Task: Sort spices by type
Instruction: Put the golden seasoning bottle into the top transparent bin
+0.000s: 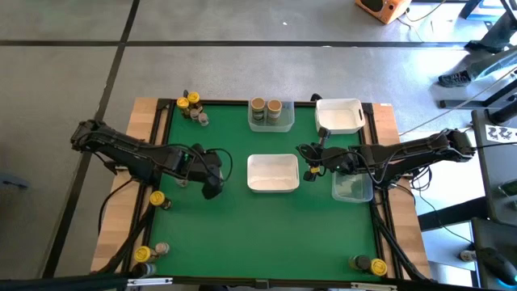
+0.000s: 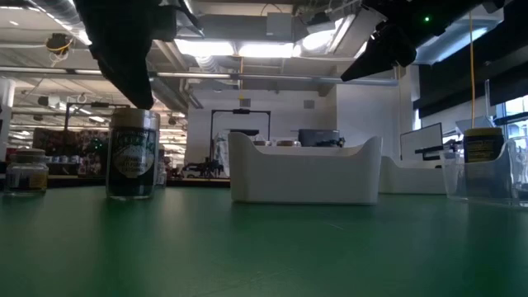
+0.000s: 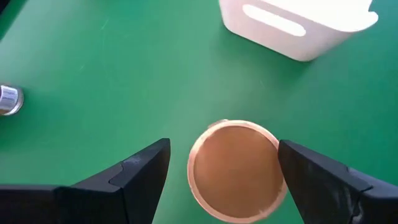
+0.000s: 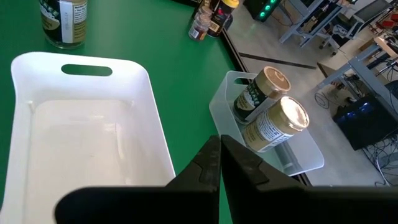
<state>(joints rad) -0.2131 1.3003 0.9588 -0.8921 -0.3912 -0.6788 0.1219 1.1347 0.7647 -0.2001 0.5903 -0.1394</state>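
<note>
A spice jar with a tan lid [image 3: 235,169] stands upright on its base on the green table [image 1: 242,234]; in the low view this jar [image 2: 132,154] shows a dark label. My left gripper [image 3: 221,171] is open just above it, one finger on either side of the lid, touching nothing. My right gripper [image 4: 219,163] is shut and empty, hanging in the air over the right end of the middle white tray [image 1: 272,172]. Two tan-lidded jars [image 1: 266,106] sit in a clear tray [image 1: 271,121] at the far edge.
A second white tray [image 1: 338,115] stands at the far right, another clear tray [image 1: 352,187] under the right arm. Loose jars stand at the far left [image 1: 190,103], left [image 1: 156,198], near-left corner [image 1: 145,252] and near right [image 1: 367,263]. Open green surface lies along the near middle.
</note>
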